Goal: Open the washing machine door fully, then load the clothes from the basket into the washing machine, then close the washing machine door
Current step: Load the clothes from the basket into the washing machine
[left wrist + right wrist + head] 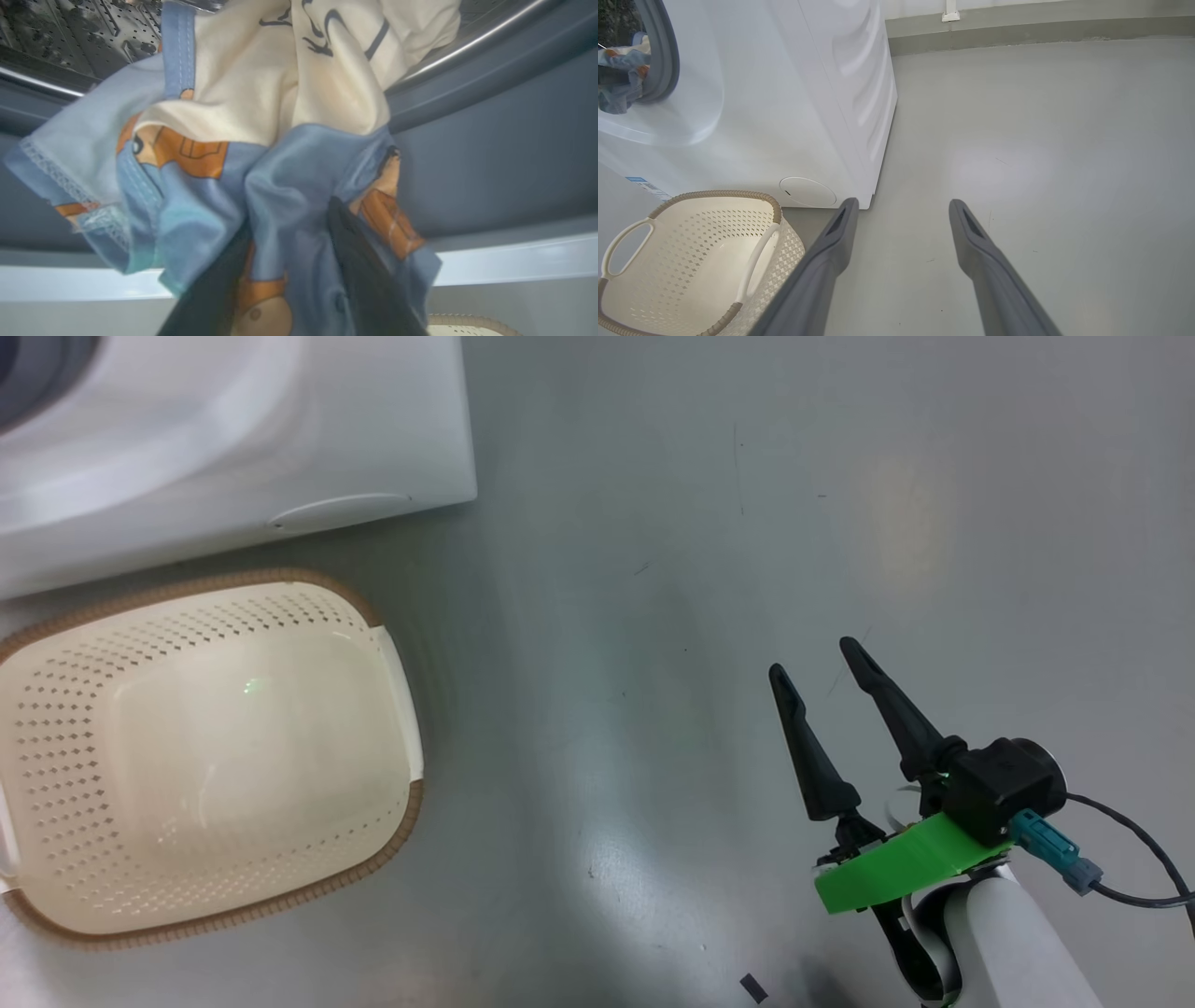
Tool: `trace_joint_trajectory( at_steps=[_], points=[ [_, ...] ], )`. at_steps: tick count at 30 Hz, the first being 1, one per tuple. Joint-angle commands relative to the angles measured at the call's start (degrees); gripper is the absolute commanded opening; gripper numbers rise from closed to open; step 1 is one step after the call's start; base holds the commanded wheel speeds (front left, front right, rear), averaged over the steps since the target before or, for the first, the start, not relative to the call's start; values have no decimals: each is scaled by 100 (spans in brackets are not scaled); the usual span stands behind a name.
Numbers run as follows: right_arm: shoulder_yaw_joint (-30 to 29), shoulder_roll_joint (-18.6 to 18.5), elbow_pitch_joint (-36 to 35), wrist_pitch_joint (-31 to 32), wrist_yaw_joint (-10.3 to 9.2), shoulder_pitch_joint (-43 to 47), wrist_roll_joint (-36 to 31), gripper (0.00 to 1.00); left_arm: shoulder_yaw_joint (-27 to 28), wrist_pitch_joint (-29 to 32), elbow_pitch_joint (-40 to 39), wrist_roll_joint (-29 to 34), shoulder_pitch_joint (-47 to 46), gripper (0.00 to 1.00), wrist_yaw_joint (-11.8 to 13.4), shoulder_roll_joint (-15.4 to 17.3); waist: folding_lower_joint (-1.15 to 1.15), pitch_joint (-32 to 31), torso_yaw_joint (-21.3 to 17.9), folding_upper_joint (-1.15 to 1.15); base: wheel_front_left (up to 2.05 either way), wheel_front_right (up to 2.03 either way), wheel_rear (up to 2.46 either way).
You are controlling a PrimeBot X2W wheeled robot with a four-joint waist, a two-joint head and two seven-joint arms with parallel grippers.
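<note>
The clothes [280, 140], light blue fabric with orange-brown prints and cream fabric with black markings, hang bunched over the grey-blue gasket [490, 154] at the mouth of the washing machine [784, 93], partly inside the steel drum [70, 28]. My left gripper [289, 219] is open under the bunch, its dark fingers [364, 280] spread with blue cloth between and over them. The clothes [619, 70] also show at the opening in the right wrist view. The basket [75, 737] [691, 242] stands in front of the machine [233, 429] with nothing in it. My right gripper [814, 658] [902, 205] hangs open over the floor. The washing machine door is out of view.
Grey floor [700, 569] stretches to the right of the machine and basket. A low wall skirting [1017, 32] runs along the far side. The basket's woven rim [467, 322] shows below the left gripper. A small dark scrap [752, 987] lies on the floor near my right arm.
</note>
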Motion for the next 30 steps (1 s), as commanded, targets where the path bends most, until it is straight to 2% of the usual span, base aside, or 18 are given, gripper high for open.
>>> trace_joint_trajectory(
  at_steps=[1,9,16,22,30],
  points=[
    [158,22,-143,-68,9,58,6,100,101,-37,-44,-40,-76,0,14,367,0,-10,-6,0,0,0,0],
    [190,22,-153,-68,9,73,22,100,62,-457,-85,-48,-295,0,1,469,0,-24,-42,0,0,0,0],
    [244,22,-213,-68,9,37,72,100,47,-1068,-347,-149,-897,0,-229,713,0,166,-145,0,0,0,0],
    [288,23,-252,-68,9,-58,179,100,-61,-1225,-407,-205,-1723,0,-404,1014,0,496,-274,0,0,0,0],
    [382,23,-260,-69,9,-201,325,100,-353,-1251,68,-144,-2477,0,-503,1312,0,778,-506,0,0,0,0]
  ],
)
